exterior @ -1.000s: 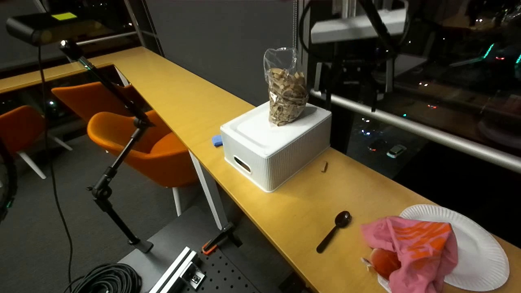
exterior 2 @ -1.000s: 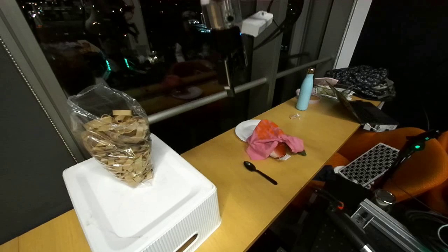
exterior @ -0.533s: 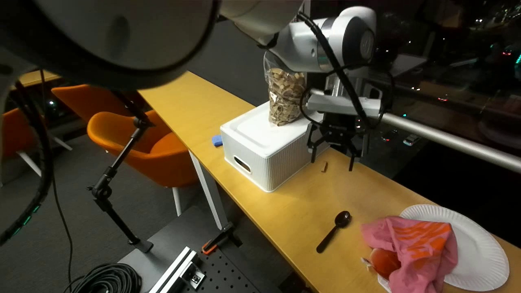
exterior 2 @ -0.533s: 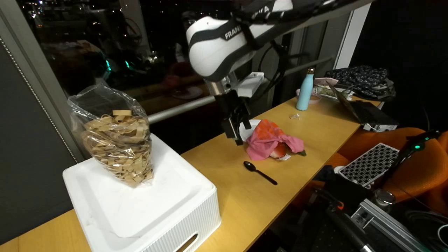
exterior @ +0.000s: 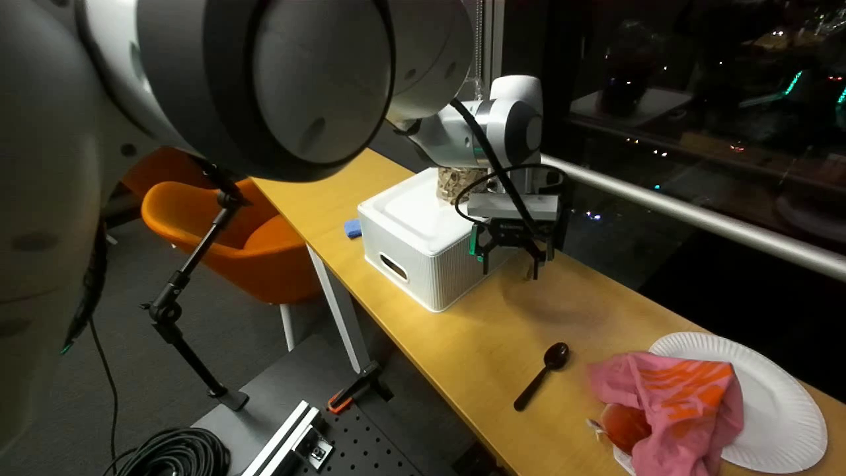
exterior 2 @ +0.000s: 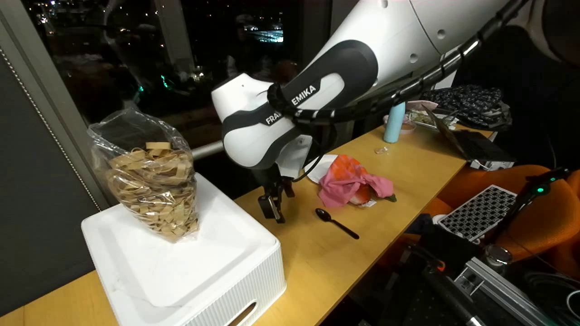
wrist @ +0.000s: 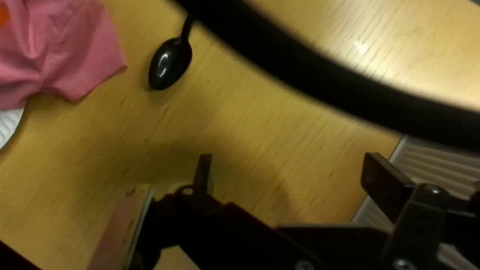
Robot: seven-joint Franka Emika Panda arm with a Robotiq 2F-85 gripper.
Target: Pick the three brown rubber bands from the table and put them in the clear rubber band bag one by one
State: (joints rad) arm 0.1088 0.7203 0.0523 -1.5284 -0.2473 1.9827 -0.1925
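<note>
White box [exterior 2: 195, 267] under upright clear bag [exterior 2: 154, 192], mouth upward.

In an exterior view the gaze falls from high beyond the room-side edge of the bench [exterior: 489, 330] toward its edge at the window [exterior: 700, 165], the white box [exterior: 429, 238] at mid-distance. In an exterior view with the laptop [exterior 2: 480, 145] at the far end, sight runs lengthwise down the bench, the box close. The wrist view, nearest the bench, points steeply down past the fingers [wrist: 384, 183]. All three share the black spoon [wrist: 172, 56] and pink cloth [wrist: 56, 52].
</note>
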